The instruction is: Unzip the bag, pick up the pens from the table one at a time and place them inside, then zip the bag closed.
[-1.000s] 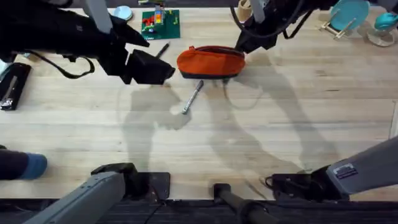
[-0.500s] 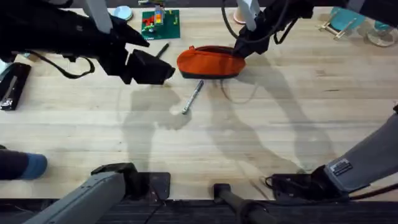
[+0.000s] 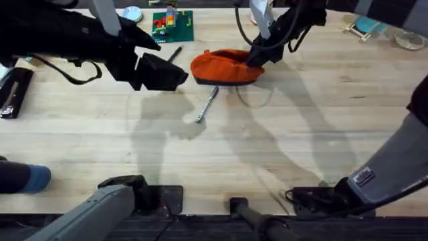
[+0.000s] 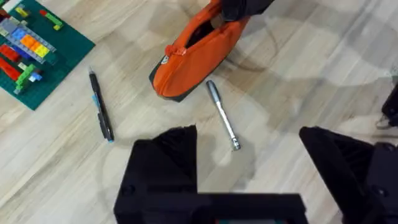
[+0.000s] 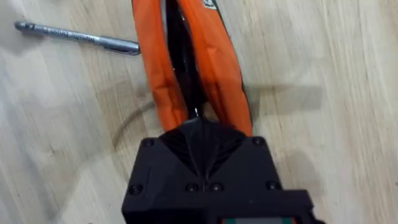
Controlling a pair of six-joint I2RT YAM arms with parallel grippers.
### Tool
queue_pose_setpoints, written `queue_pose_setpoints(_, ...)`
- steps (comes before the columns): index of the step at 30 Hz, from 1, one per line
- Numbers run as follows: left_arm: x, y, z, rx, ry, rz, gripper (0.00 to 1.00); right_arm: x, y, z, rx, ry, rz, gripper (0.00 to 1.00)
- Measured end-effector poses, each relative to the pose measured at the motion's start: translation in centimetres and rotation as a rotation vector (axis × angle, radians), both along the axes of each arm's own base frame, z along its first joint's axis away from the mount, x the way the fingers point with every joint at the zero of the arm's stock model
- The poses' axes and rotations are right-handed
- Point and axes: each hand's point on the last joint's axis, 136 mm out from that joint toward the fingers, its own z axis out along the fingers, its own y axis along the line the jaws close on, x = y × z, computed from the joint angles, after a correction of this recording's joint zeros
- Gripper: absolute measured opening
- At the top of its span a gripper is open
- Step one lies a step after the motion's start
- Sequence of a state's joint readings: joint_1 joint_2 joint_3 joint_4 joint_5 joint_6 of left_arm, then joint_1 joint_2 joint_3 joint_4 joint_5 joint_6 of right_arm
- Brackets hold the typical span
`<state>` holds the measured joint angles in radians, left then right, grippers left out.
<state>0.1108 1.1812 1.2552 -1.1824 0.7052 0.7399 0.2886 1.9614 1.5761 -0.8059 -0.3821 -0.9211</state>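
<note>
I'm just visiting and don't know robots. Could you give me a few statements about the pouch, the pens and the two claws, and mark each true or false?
1. The oblong orange fabric pouch lies on the light-wood plank table. True.
2. The silver-grey metallic pen is inside the pouch. False: it lies on the table beside it.
3. The right gripper is pinched shut at one end of the pouch's zipper. True.
4. The left gripper holds the slim black pen. False: it is open and empty; that pen lies on the table.
</note>
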Motion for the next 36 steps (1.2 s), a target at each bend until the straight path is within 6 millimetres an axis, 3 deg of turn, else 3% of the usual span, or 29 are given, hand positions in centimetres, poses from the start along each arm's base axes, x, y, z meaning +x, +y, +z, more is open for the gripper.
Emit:
queue_pose_setpoints(9, 0.0, 0.0, 0.0, 0.0, 0.0, 0.0, 0.995, 0.2, 0.3, -1.4, 0.008, 0.031, 0.005, 0.028)
queue_pose_setpoints(29, 0.0, 0.0, 0.0, 0.0, 0.0, 0.0, 0.995, 0.4, 0.5, -2.0, 0.016, 0.035, 0.013, 0.03)
queue_pose_setpoints(31, 0.0, 0.0, 0.0, 0.0, 0.0, 0.0, 0.995, 0.4, 0.5, -2.0, 0.016, 0.034, 0.013, 0.1)
queue_pose_setpoints(34, 0.0, 0.0, 0.0, 0.003, 0.0, 0.001, 0.995, 0.4, 0.5, -2.0, 0.015, 0.032, 0.018, 0.446)
queue_pose_setpoints(36, 0.0, 0.1, 0.0, 0.003, 0.0, 0.002, 0.995, 0.4, 0.6, -2.0, 0.015, 0.03, 0.026, 0.577)
